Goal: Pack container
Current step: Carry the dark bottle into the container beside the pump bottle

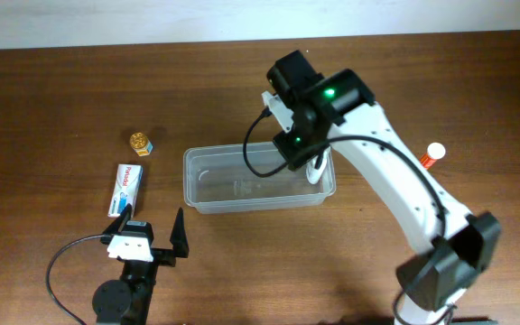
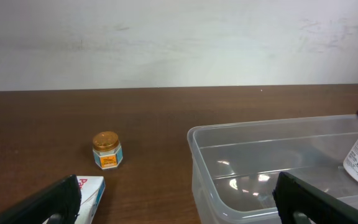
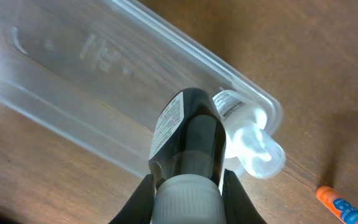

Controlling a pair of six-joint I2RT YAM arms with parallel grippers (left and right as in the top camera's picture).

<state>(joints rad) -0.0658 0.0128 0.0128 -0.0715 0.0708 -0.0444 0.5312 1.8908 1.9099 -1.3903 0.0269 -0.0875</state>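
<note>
my right claw (image 3: pixel 189 196) grips a dark bottle (image 3: pixel 188 140) over the right end of the clear container (image 1: pixel 233 206); my left claw (image 1: pixel 153 226) gapes open.

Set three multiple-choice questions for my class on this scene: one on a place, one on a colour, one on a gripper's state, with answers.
1. Where is the gold-lidded jar? A) on the table, left of the container B) inside the container C) in a gripper
2. What colour is the body of the bottle in the right gripper? A) orange B) dark, near black C) blue
3. The left gripper is: A) shut on the jar B) shut on the container's rim C) open and empty
Answers: 1 A, it stands on bare wood beside the tub; 2 B, a dark body under a white cap; 3 C, its fingers stand apart, nothing between.
</note>
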